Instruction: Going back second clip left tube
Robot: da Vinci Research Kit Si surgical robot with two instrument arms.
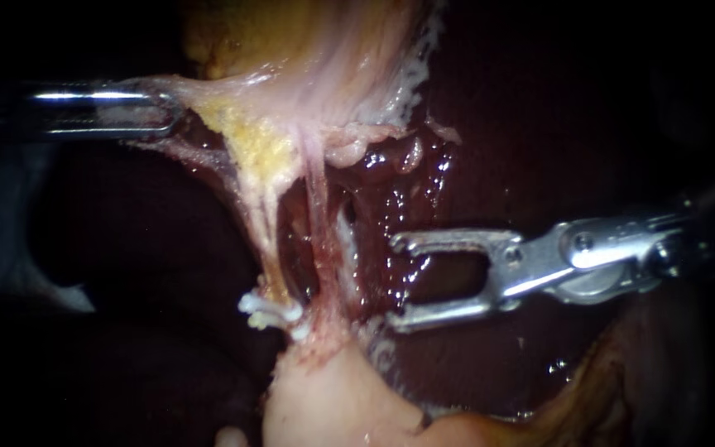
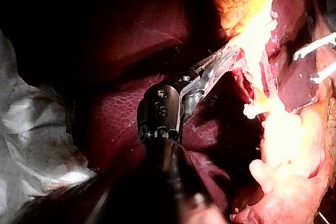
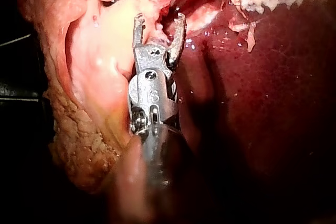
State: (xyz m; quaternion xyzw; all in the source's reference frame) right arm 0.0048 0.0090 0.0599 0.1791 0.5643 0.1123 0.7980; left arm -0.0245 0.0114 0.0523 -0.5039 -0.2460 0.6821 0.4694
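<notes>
The left instrument (image 1: 167, 112) is clamped on pale tissue (image 1: 233, 91) at far left, and the tissue is stretched taut. The right instrument (image 1: 393, 281) is spread wide and holds nothing. It sits over the liver (image 1: 391, 199), just right of the right tube (image 1: 318, 207) and not touching it. The left tube (image 1: 265, 240) runs down from yellow fat (image 1: 262, 145). A white clip (image 1: 268, 311) sits across its near end, apart from the right instrument.
</notes>
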